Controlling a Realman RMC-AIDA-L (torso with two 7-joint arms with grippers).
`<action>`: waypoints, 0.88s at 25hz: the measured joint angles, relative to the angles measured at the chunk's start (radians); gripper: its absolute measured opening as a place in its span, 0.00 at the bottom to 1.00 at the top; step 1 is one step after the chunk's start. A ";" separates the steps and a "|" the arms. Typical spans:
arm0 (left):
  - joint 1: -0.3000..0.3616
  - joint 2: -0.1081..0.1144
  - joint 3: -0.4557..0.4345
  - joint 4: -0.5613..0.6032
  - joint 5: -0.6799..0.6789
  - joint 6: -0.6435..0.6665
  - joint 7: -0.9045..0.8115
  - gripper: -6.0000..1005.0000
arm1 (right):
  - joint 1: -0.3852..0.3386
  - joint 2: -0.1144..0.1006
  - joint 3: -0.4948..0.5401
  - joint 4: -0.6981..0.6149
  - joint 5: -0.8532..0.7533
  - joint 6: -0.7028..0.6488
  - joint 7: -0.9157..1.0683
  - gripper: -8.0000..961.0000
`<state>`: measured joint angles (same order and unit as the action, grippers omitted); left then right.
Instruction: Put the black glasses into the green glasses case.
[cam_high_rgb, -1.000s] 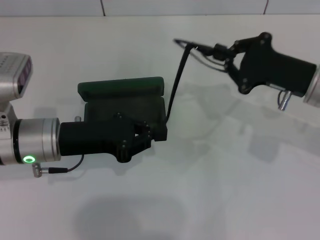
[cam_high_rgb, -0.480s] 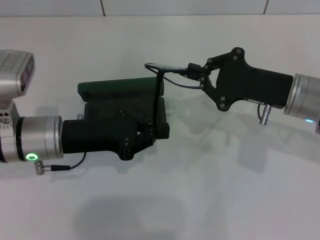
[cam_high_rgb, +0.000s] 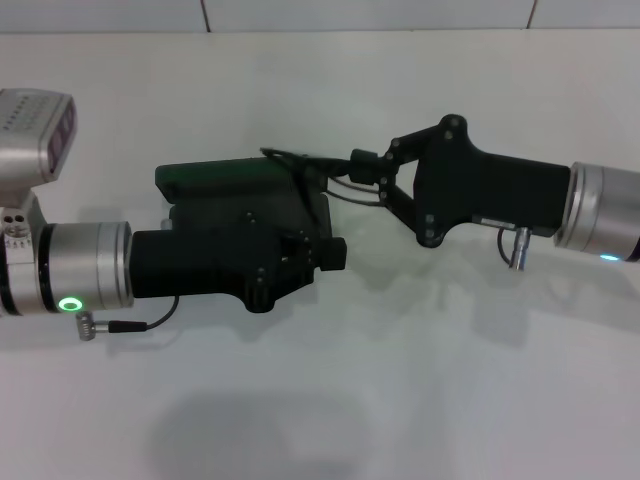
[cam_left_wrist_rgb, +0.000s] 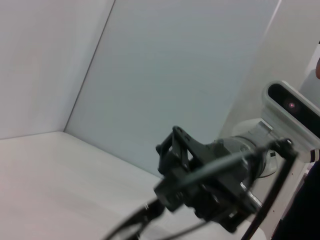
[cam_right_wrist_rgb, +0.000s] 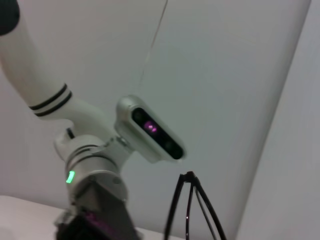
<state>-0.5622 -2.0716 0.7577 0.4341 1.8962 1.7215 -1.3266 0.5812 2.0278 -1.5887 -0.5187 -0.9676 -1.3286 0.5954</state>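
Note:
In the head view the green glasses case (cam_high_rgb: 235, 179) lies open on the white table, its lid standing at the far side. My left gripper (cam_high_rgb: 295, 255) lies over the case's dark base and hides most of it. My right gripper (cam_high_rgb: 360, 168) is shut on the black glasses (cam_high_rgb: 292, 158) and holds them above the case's right end, the frame reaching left over the lid. The left wrist view shows the right gripper (cam_left_wrist_rgb: 200, 187) with a temple arm (cam_left_wrist_rgb: 272, 192) of the glasses. The right wrist view shows the temple arms (cam_right_wrist_rgb: 190, 210) and the left arm (cam_right_wrist_rgb: 95, 170).
The white table (cam_high_rgb: 400, 390) spreads around the case with a tiled wall at its far edge. The left arm's wrist camera housing (cam_high_rgb: 35, 135) sits at the far left.
My right gripper has moved left with the glasses, from the table's right side to above the case's right end. The left gripper has shifted slightly right over the case.

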 joint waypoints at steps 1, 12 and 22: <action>-0.001 -0.001 0.000 0.000 0.000 0.000 0.000 0.01 | 0.001 0.000 -0.009 -0.001 0.000 -0.001 0.008 0.05; -0.010 -0.002 0.000 0.000 -0.003 0.000 -0.006 0.01 | 0.007 0.000 -0.055 -0.009 -0.005 -0.006 0.081 0.05; -0.011 -0.002 0.000 0.000 -0.003 0.000 -0.010 0.01 | 0.012 -0.002 -0.060 -0.008 -0.005 -0.010 0.090 0.05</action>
<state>-0.5733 -2.0736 0.7574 0.4341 1.8934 1.7212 -1.3361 0.5934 2.0263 -1.6488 -0.5271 -0.9721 -1.3387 0.6851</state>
